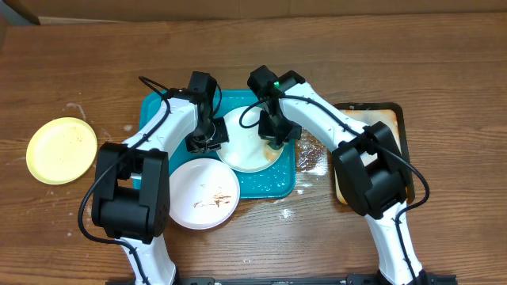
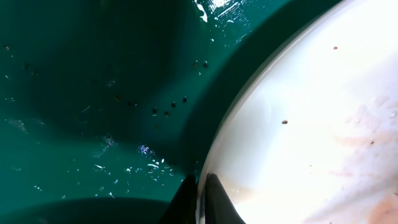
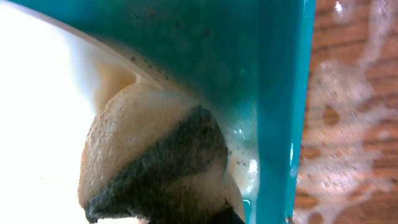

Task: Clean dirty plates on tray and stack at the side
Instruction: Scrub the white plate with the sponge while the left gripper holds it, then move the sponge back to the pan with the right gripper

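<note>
Both closed — left end effector (image 2: 200, 190) on smooth round plate (image 2: 311, 124) rim, right end effector (image 1: 274, 138) seemingly on foamy sponge (image 3: 155, 155).

Left arm (image 1: 170, 119): base at near edge, elbow bent, white forearm angled inward. Left gripper (image 1: 204, 142) points down, fingers (image 2: 219, 205) pinched tight on rim of plate (image 2: 311, 124). Right arm (image 1: 325, 119): same bent pose, mirrored, forearm angled inward toward left wrist. Right gripper (image 1: 275, 133) points down, closed on sponge (image 3: 155, 162). Wrists close together, not touching.
</note>
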Robot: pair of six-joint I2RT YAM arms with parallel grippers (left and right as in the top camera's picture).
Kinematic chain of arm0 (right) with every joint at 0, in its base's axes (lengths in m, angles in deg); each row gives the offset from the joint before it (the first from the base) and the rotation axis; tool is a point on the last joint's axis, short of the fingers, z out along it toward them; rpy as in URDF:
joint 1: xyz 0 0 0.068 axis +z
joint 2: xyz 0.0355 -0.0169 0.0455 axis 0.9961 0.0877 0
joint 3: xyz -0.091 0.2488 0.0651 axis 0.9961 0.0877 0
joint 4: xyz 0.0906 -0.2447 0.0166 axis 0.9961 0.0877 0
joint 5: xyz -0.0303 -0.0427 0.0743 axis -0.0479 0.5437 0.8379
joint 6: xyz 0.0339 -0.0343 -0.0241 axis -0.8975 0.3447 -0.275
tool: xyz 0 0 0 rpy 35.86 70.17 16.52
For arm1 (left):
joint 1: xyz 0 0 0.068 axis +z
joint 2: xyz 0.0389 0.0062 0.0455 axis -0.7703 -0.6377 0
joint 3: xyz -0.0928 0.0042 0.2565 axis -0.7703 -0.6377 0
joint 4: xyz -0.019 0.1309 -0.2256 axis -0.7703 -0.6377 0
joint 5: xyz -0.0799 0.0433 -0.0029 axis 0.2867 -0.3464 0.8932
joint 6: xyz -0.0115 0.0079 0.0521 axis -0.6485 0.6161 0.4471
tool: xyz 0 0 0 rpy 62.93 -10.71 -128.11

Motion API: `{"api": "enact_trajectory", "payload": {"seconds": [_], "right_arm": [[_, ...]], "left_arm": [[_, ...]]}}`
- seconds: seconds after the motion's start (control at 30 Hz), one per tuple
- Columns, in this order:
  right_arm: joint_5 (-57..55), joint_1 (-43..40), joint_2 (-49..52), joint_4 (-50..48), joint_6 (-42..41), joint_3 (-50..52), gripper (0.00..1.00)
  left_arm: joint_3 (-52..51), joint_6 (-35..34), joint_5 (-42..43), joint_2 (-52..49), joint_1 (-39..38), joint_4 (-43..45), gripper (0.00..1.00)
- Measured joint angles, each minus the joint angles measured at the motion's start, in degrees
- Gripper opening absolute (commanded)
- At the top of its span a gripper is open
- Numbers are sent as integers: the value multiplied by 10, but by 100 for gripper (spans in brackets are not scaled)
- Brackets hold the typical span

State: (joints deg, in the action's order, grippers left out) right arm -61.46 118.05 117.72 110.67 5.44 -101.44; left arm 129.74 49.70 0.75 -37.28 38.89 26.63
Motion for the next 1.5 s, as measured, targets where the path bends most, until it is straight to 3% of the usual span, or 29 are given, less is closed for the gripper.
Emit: {"api": "enact_trajectory", "payload": {"seconds": [0.4, 0.77, 1.07, 1.5], "right_arm": [[-15, 0, 32, 115, 5, -88, 4], [-90, -33, 45, 257, 27, -311, 4], [-92, -73, 45, 295, 29, -331, 4], [-92, -121, 45, 295, 37, -331, 4]], "left_arm": [[0, 2, 20, -2, 0, -6, 4], [0, 2, -14, -2, 15, -17, 4], [10, 2, -16, -2, 15, -22, 4], [243, 15, -88, -22, 15, -158, 4]]}}
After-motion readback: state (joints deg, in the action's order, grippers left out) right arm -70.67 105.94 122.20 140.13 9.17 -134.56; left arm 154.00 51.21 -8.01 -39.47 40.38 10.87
